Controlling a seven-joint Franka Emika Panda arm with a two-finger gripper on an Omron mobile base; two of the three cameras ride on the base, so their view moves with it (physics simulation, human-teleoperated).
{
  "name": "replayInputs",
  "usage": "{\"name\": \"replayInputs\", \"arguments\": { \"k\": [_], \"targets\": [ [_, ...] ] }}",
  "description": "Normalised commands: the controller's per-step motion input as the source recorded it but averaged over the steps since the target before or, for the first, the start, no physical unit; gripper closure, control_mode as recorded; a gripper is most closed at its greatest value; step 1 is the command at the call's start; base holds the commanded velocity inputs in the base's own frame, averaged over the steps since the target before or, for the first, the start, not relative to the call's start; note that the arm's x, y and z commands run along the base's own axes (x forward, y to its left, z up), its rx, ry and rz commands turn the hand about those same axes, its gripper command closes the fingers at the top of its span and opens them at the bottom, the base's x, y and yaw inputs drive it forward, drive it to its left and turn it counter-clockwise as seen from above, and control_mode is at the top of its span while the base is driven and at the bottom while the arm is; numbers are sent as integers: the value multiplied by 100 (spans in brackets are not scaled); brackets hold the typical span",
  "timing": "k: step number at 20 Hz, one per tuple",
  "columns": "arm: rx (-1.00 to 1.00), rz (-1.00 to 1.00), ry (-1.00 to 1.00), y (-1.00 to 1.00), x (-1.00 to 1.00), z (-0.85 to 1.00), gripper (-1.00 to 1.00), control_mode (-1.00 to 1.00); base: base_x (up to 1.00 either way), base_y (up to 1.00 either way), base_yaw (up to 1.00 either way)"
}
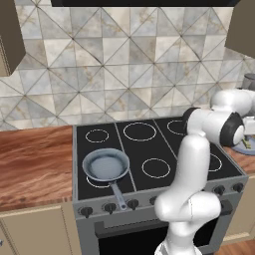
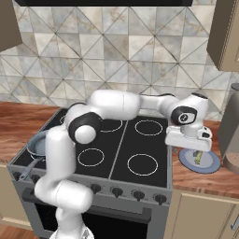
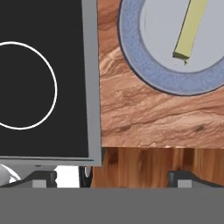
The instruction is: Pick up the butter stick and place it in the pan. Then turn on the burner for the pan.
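The butter stick point(image 3: 190, 27) is a thin pale-yellow bar lying on a round blue-grey plate point(image 3: 144, 65) on the wooden counter right of the stove; it also shows on the plate point(image 2: 210, 163) as the butter stick point(image 2: 198, 158). My gripper point(image 2: 191, 145) hovers above the plate's near-left edge, not touching it. Its fingertips point(image 3: 43, 178) stand wide apart with nothing between them, so the gripper point(image 3: 113, 179) is open. The pan point(image 1: 105, 166) sits on the front-left burner point(image 1: 93, 184), handle pointing toward the stove front. The pan point(image 2: 38, 142) is partly hidden by my arm.
The black glass stove point(image 1: 149, 149) has several white rings. A row of knobs point(image 1: 110, 207) runs along its front panel. A tall grey appliance point(image 2: 231, 133) stands right of the plate. Wooden counter point(image 1: 35, 164) lies on both sides of the stove.
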Motion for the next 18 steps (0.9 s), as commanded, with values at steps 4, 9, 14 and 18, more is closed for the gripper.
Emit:
{"name": "replayInputs", "arguments": {
  "k": [4, 9, 14, 18],
  "targets": [
    [2, 0, 7, -15, 18, -11, -100, -100, 0, 0, 0],
    [0, 0, 5, -7, 31, -18, -100, -100, 0, 0, 0],
    [0, 0, 6, -5, 37, -17, -100, -100, 0, 0, 0],
    [3, 0, 4, -18, 30, -16, -100, -100, 0, 0, 0]
  ]
}}
